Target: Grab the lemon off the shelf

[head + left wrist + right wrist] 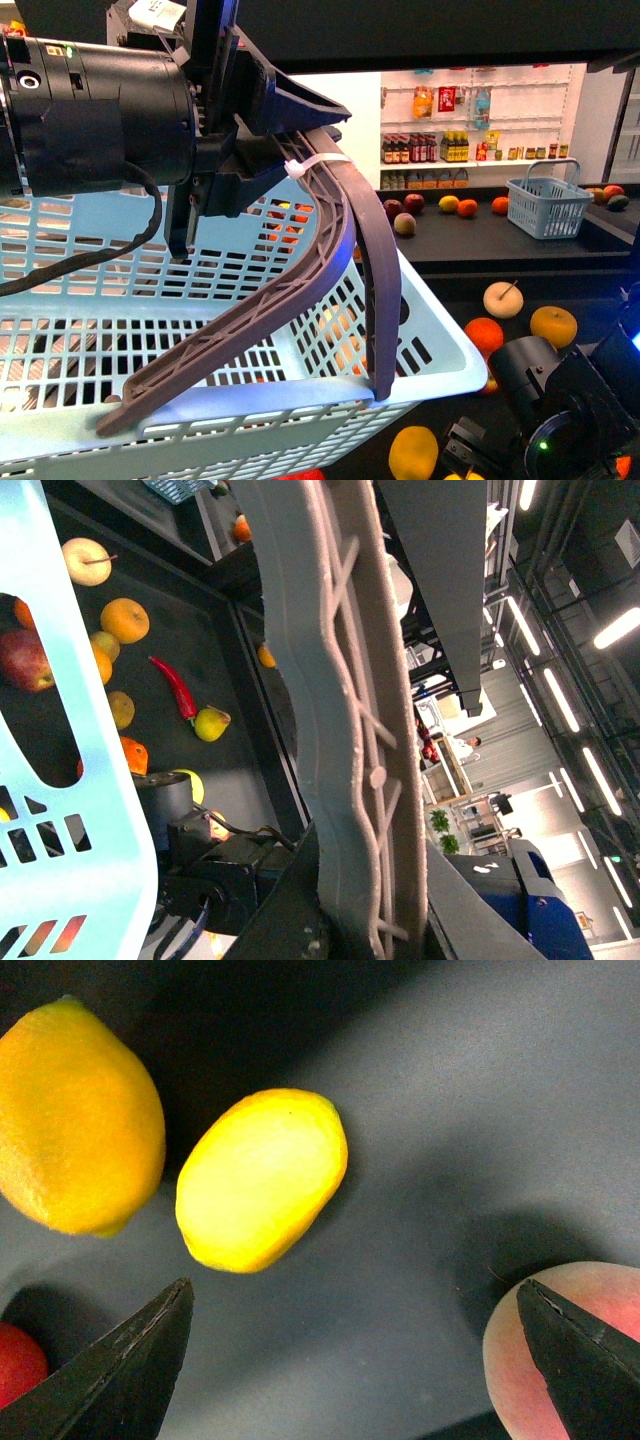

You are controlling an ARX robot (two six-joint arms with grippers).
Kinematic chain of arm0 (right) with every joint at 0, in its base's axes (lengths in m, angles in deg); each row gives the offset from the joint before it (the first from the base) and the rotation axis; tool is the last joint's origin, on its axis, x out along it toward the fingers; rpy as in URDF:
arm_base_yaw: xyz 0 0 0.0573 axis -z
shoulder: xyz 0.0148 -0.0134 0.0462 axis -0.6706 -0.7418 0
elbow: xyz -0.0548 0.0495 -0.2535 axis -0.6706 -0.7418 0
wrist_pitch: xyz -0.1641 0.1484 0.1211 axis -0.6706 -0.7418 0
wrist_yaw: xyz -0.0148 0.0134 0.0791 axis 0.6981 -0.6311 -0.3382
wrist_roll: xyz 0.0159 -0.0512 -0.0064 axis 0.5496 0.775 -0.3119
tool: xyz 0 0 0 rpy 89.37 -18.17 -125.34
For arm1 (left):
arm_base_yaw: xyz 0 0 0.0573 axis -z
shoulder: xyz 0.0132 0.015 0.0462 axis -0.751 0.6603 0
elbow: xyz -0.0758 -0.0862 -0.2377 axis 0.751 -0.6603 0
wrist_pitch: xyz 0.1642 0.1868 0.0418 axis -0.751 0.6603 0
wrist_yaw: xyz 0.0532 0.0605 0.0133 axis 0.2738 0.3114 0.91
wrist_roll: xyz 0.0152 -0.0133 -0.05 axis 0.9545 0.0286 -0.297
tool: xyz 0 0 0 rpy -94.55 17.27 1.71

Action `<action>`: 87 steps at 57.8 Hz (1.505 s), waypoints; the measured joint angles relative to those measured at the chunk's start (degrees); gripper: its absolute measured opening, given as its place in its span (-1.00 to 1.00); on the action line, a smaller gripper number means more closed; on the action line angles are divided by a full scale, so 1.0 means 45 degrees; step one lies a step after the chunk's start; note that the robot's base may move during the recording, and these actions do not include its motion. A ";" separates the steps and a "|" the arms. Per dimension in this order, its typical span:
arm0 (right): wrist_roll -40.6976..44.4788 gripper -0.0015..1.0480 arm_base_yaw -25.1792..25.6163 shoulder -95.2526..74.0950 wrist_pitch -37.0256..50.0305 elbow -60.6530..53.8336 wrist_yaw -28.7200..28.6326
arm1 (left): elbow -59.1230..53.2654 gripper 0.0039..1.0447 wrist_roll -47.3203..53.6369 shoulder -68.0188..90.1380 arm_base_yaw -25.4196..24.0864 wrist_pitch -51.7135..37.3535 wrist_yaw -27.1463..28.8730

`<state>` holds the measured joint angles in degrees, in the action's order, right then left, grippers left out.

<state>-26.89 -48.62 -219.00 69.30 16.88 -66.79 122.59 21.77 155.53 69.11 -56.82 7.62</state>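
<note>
The right tool (352, 1298) is open wide. Its two dark fingers (120, 1370) hang above the shelf (480, 1110), and they hold nothing. The lemon (262, 1178) lies on the dark shelf tray just ahead of the fingers. It is closer to one finger than to the other, so it is not in the middle of the gap.

I think the job now is to line up and go down. The tool should slide over until the lemon sits right in the middle. Then it can go down and close softly across the lemon's thin side. The lemon looks smooth, so it could roll or pop out if the squeeze is off to one side.

An orange-yellow fruit (75, 1115) sits just beside the lemon, not touching it. A finger could bump it. A pink fruit (510, 1360) is right by the other finger, and a red fruit (15, 1375) peeks in at the edge.

The left tool (265, 140) is closed on the grey handle (340, 230) of the blue basket (440, 345), holding it up.
</note>
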 joint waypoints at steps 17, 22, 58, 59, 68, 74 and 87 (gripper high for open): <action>-0.1069 0.86 -0.0117 -0.1214 -0.0607 0.2040 0.0151 | 0.0000 -0.81 0.0000 0.0000 0.0000 0.0000 0.0005; -0.1273 0.86 -0.0117 -0.1564 -0.1010 0.2623 0.0209 | 0.0000 -0.81 0.0000 0.0000 0.0000 0.0000 0.0005; -0.1914 0.86 -0.0238 -0.3793 -0.2501 0.5396 0.0291 | 0.0000 -0.81 0.0000 0.0000 0.0000 0.0000 0.0000; -0.1909 0.86 -0.0248 -0.3823 -0.2511 0.5440 0.0301 | 0.0000 -0.81 0.0000 0.0000 0.0000 0.0000 0.0000; -0.1821 0.86 -0.0340 -0.4070 -0.2696 0.5897 0.0418 | 0.0000 -0.81 0.0000 0.0000 0.0000 0.0000 -0.0005; -0.1700 0.64 -0.0345 -0.4153 -0.2749 0.6052 0.0520 | 0.0000 -0.81 -0.0005 0.0000 0.0000 0.0000 0.0000; -0.1501 0.11 -0.0272 -0.4177 -0.2681 0.6023 0.0549 | 0.0000 -0.81 0.0000 0.0000 0.0000 0.0000 -0.0005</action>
<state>-33.64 -49.84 -237.80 57.24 43.98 -64.32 122.59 21.77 155.53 69.11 -56.82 7.60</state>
